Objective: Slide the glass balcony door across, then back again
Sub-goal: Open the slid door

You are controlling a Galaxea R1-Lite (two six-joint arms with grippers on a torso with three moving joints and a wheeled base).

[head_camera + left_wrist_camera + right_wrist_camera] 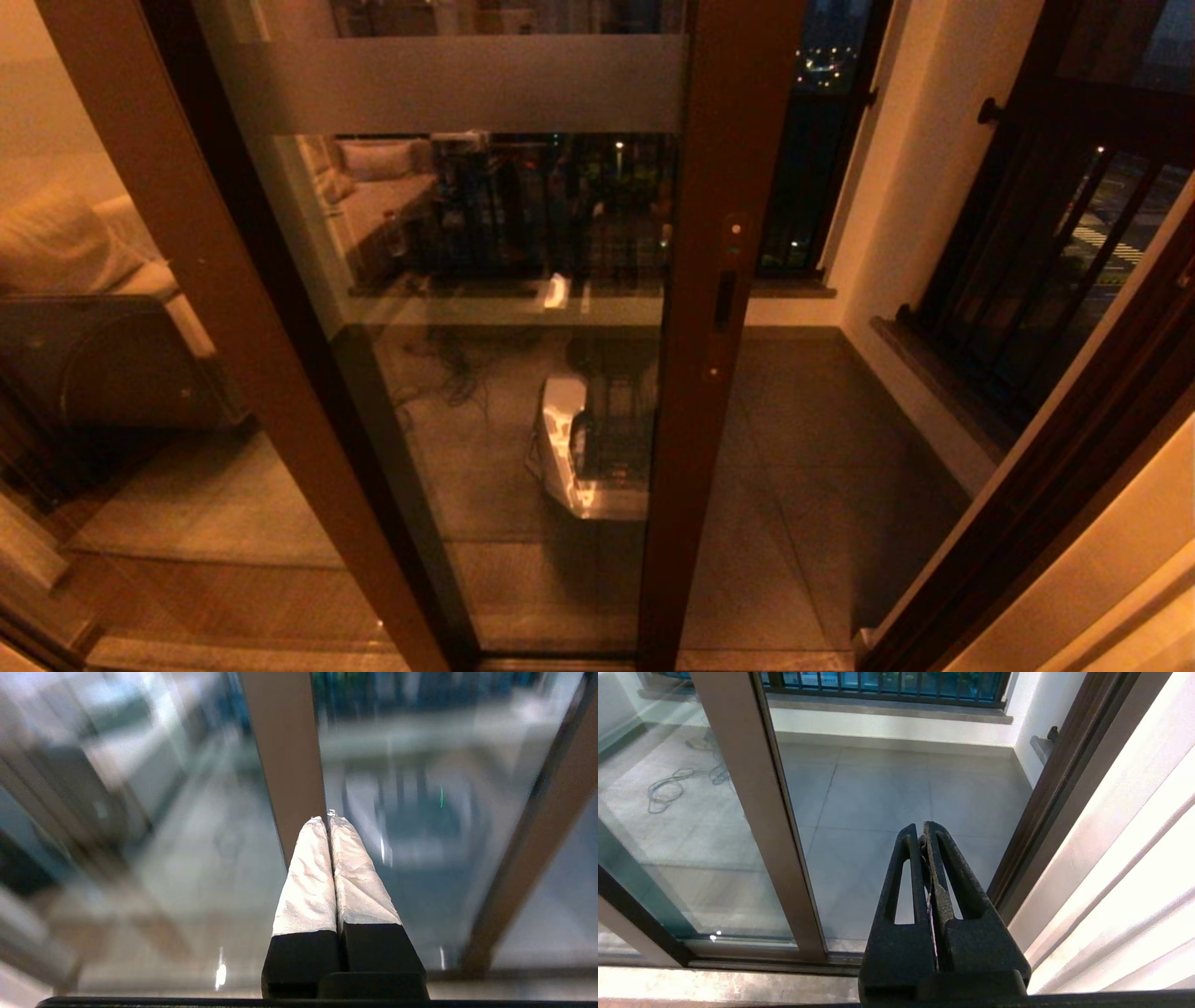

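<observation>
- Head view: the glass balcony door [485, 373] stands partly open, its dark reddish-brown stile [719, 327] near the middle of the scene and an open gap to the balcony floor [803, 485] on its right.
- Frosted band [467, 84] crosses the glass near the top; the narrow recessed handle slot [724, 301] sits in the stile at mid height.
- Neither arm shows in the head view.
- Left wrist view: left gripper [329, 819], white-wrapped fingers [308, 877] pressed together and holding nothing, points towards the door's glass and frame; contact cannot be told.
- Right wrist view: right gripper [923, 830], dark fingers [945, 877] pressed together and empty, hangs near the sill, facing the open gap to the right of the stile [752, 788]; it appears parked.
- Judged step: the very start, with the door not yet engaged by either arm.
- Judged next move: bring the left gripper's closed tips up to the handle slot or the stile edge, seat them firmly, then push sideways along the track [761, 963], keeping pressure level so the tips do not slip off the smooth frame.
</observation>
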